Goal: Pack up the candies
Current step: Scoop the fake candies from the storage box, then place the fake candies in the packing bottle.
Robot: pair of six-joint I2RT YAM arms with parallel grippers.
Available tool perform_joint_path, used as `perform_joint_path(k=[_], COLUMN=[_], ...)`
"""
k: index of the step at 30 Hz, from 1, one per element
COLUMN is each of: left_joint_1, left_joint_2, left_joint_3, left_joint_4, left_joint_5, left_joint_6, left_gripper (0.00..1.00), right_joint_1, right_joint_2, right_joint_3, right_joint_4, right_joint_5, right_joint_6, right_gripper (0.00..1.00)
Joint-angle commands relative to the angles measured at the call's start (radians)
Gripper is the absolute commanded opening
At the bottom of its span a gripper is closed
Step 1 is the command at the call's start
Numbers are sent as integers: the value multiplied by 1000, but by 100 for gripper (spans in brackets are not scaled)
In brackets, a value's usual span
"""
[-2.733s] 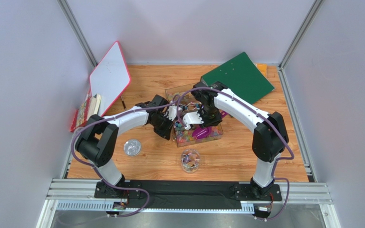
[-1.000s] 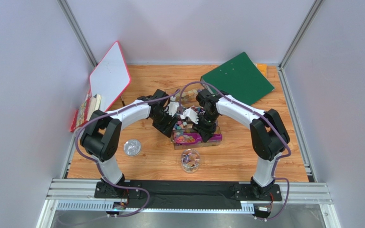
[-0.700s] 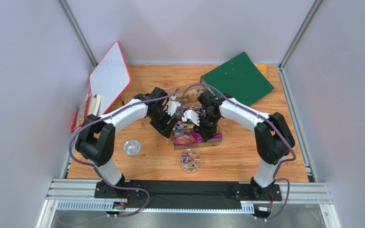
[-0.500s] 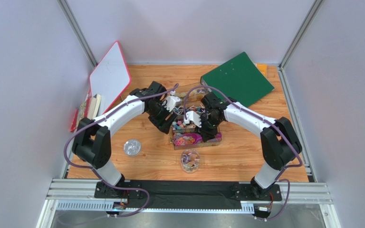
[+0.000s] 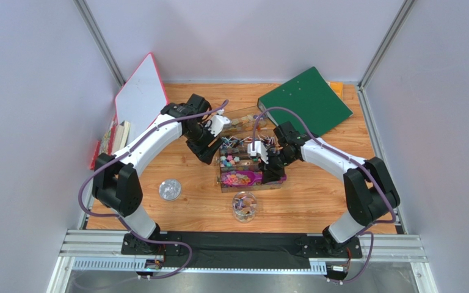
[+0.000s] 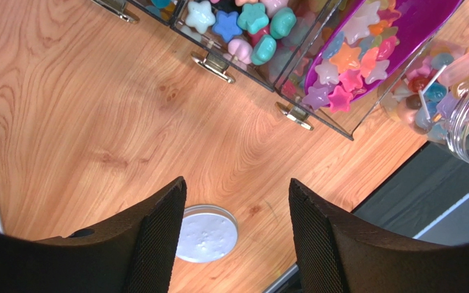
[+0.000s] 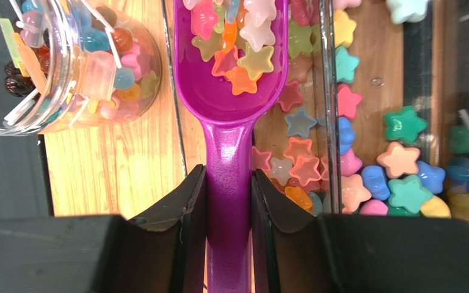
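Note:
The candies (image 5: pixel 234 160) are small bright stars and blobs lying in a clear box (image 5: pixel 279 163) at mid-table. Several more candies (image 7: pixel 234 46) fill the bowl of a purple scoop (image 5: pixel 243 178) at the box's near side. My right gripper (image 7: pixel 228 183) (image 5: pixel 270 173) is shut on the scoop's handle. A clear jar (image 5: pixel 244 206) (image 7: pixel 78 67) holding sweets stands just in front of the box. My left gripper (image 6: pixel 237 189) (image 5: pixel 209 149) hangs open and empty left of the box, above bare wood. The scoop (image 6: pixel 365 49) and the jar (image 6: pixel 463 104) also show in the left wrist view.
A round silver lid (image 5: pixel 170 189) (image 6: pixel 206 233) lies on the wood left of the jar. A white board (image 5: pixel 140 101) leans at the far left beside some books (image 5: pixel 112 141). A green folder (image 5: pixel 307 101) lies at the far right. A black base strip (image 5: pixel 243 244) runs along the near edge.
My left gripper has opened and risen, just left of the box. The right arm has moved down and toward the near edge, still holding the scoop at the box's near side.

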Motion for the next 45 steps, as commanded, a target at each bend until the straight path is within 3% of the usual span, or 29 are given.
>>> perform_joint_path(k=[1,17,23,30,34,45], left_joint_1=[3,3,3,3,3,3], left_joint_2=[36,92,66,1,-42,-109], left_joint_3=[62,189,185,116,82,77], left_joint_4=[-78,-66,-30,19,40,74], left_joint_5=[-18,-151,-182,-196,-190,-147], left_joint_6=[42,74,79,62,51,16], left_gripper=[68,68,68,69,70,70], right_joint_1=[-15,-150,-150,-148,-150,-81], right_joint_2=[-93,-383,-486,-532,-573,-584], right_joint_3=[-43,-190,-143,-55,-40,65], right_joint_4=[98,198,-12,-395,-506,-651], right_joint_5=[-155,-236,-153,-52,16,210], right_joint_6=[0,112,-41,-329,-418,-429], right_gripper=[0,0,0,0,0,0])
